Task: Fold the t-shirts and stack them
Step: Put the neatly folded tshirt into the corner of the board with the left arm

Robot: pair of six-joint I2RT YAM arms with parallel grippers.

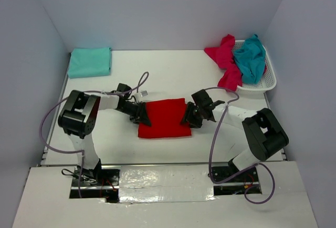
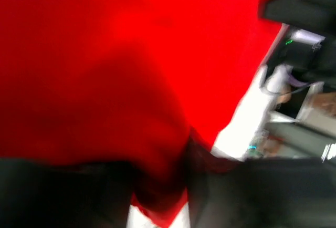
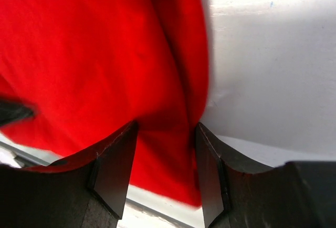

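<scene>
Here we are over the table (image 1: 157, 70), and the red shirt (image 1: 164, 117) lies dead centre, folded into a flat, roughly square pad. Both arms are on it at once. The left gripper (image 1: 143, 113) is at the shirt's 9 o'clock edge. The right gripper (image 1: 188, 117) is at the 3 o'clock edge, straight across from it.

On the right wrist camera, the two dark fingers (image 3: 113, 170) stand well apart at the edge of the red cloth, not closed on it. That's a part-open gripper at the red shirt, with the white table just off to 3 o'clock.

The left wrist camera is badly smeared, but red fills almost the whole view. A bunched ridge of it runs down between the dark fingers (image 2: 63, 196), filling the gap, so this gripper reads as pinching the red shirt.

Looking around, a folded teal shirt (image 1: 90, 62) sits flat in the far corner at 10 o'clock, well apart from the action. At 2 o'clock is the white basket (image 1: 269, 83). A pink shirt (image 1: 224, 60) spills over its left rim onto the table, and a crumpled teal shirt (image 1: 251, 57) is heaped inside beside it.
</scene>
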